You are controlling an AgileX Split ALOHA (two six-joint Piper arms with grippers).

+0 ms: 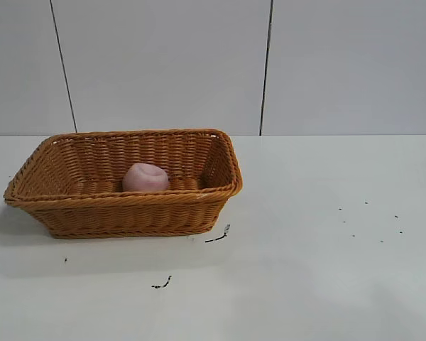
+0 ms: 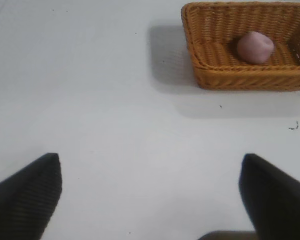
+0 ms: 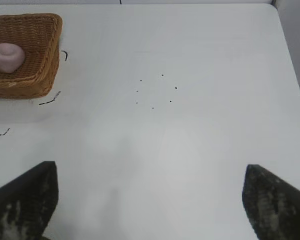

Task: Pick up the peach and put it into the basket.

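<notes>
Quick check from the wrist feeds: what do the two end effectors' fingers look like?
The left end effector shows two dark, near-black wedge-shaped fingers with a fine ribbed texture. The right end effector has matching dark fingers, scuffed with pale grey marks. No cables or labels are in view.

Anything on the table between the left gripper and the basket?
Only bare table between the left gripper and the basket, as the left wrist view shows.

Text on my basket (image 1: 128,206): none I can read.
Text on my table (image 1: 326,270): none, only small dark specks.
Labels, brands, numbers: none.
</notes>
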